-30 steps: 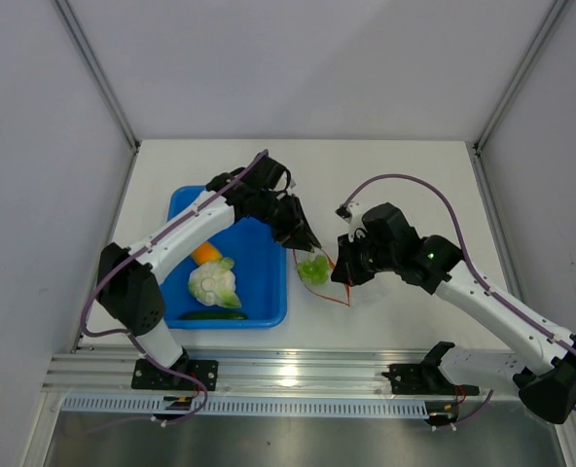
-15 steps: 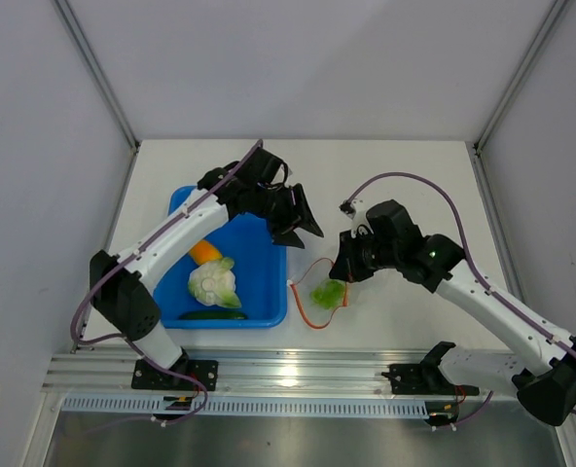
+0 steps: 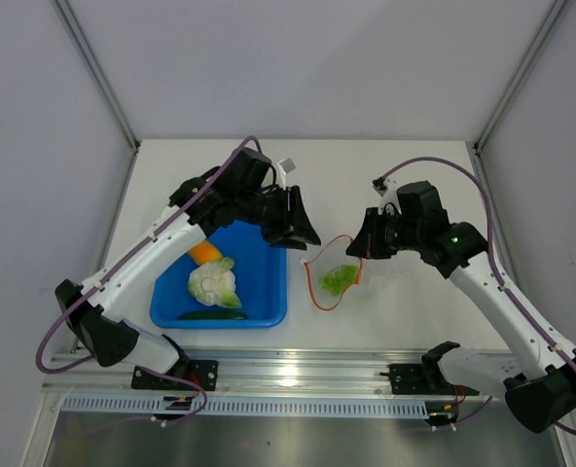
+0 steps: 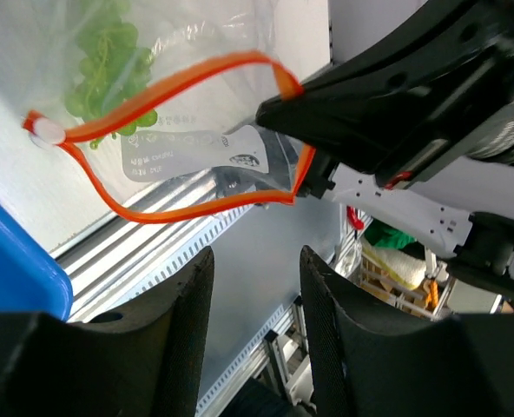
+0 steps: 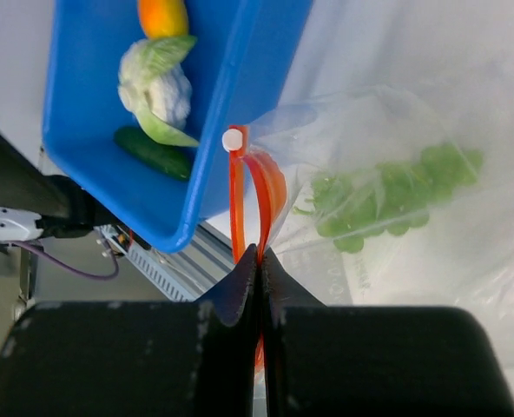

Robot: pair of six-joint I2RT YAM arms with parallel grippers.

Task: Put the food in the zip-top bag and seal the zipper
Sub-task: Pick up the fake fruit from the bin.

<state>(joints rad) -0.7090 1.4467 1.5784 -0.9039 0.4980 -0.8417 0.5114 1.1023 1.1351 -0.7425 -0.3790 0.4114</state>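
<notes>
While right pincer (image 5: 259,254) clamps the zipper (image 5: 236,200), left pincer (image 4: 255,265) gapes empty — grape bunch (image 5: 387,195) hazy inside bag (image 5: 431,104).

You have a white table (image 3: 327,170) with a blue tray (image 3: 264,282) sitting flat on its left half near the front edge, and just right of the tray a clear bag (image 3: 339,280) over the tabletop, though you cannot tell whether it touches the surface.
</notes>
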